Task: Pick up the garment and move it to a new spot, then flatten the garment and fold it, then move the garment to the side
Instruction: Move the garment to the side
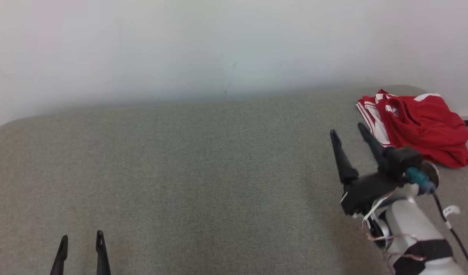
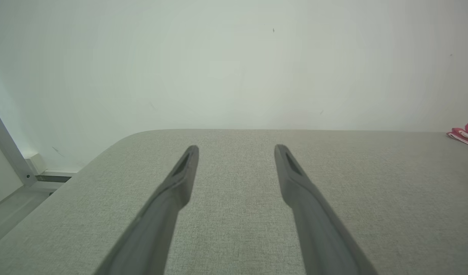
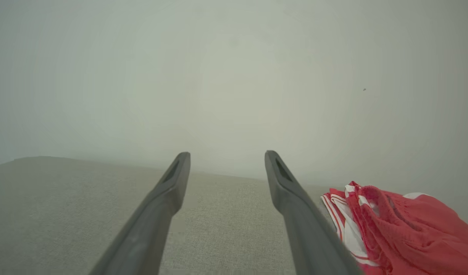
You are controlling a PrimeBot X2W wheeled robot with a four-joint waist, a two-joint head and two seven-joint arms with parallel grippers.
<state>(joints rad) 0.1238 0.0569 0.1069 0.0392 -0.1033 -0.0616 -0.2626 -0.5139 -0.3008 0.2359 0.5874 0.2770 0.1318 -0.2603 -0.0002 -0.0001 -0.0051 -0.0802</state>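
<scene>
Spreading wide and holding nothing, the right jaws hover over the grey bench (image 1: 218,172). Their outer finger (image 1: 372,140) covers the near striped edge of the red garment (image 1: 425,122), so contact there is hard to judge. The crumpled garment lies just right of those jaws, at the bench's far right corner. The left jaws, cut off at the head view's bottom edge, gape empty, well apart from it.

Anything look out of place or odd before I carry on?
Only the red garment: it lies crumpled at the far right corner of the grey surface, near its edge. Nothing looks spilled or damaged.
</scene>
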